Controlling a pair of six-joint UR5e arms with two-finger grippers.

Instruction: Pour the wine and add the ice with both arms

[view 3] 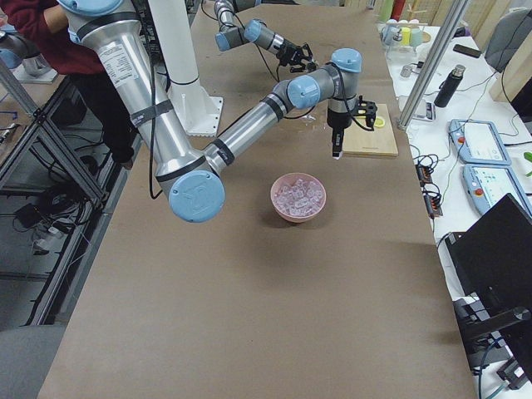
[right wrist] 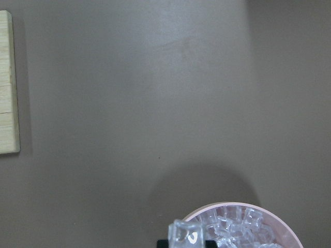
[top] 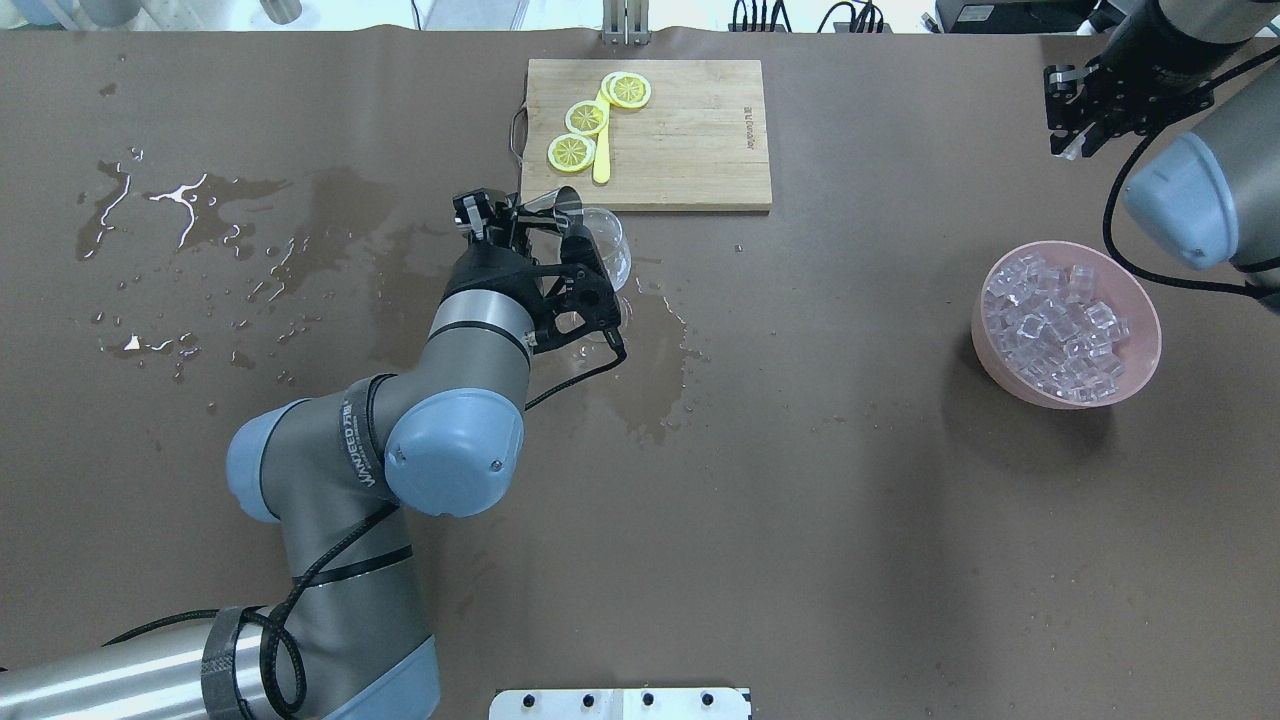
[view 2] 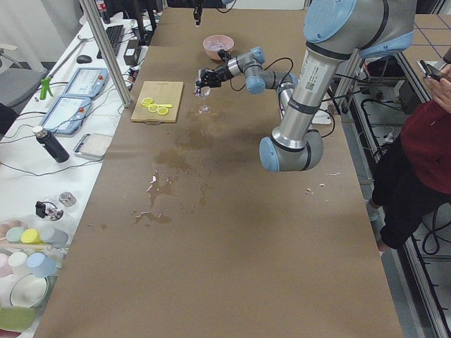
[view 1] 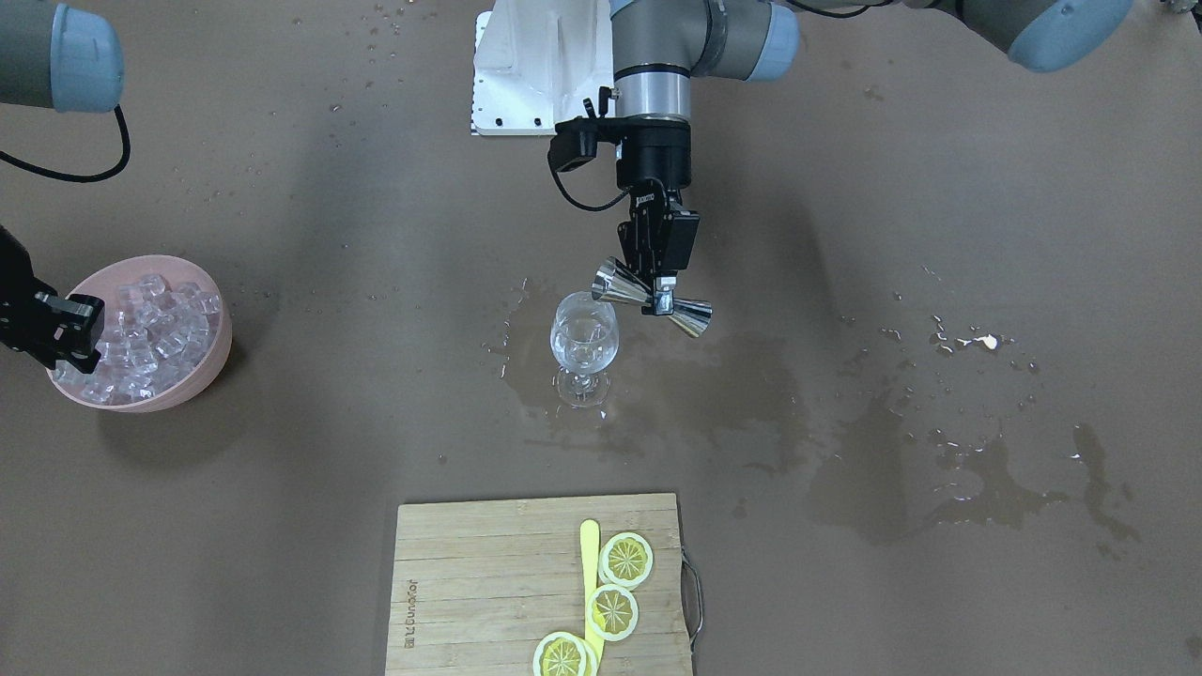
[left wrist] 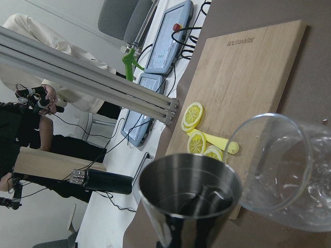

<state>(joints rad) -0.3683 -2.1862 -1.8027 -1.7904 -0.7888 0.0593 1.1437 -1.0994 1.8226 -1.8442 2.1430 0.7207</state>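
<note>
My left gripper [view 1: 664, 284] is shut on the waist of a steel jigger [view 1: 651, 300], tipped with its mouth at the rim of the wine glass [view 1: 583, 340]. In the left wrist view the jigger's cup [left wrist: 189, 191] looks nearly empty beside the glass [left wrist: 279, 163]. Any wine in the glass is too clear to make out. My right gripper [view 1: 66, 324] hangs above the pink bowl [view 1: 211, 361] of ice [view 1: 150, 329], shut on one ice cube [right wrist: 187, 236]. The bowl's rim [right wrist: 289, 232] shows below it.
A wooden cutting board [view 1: 488, 582] with lemon slices [view 1: 626, 559] and a yellow stick lies beyond the glass. Water puddles [view 1: 939, 469] spread around the glass and over the robot's left side of the table. The white base block [view 1: 526, 75] is behind.
</note>
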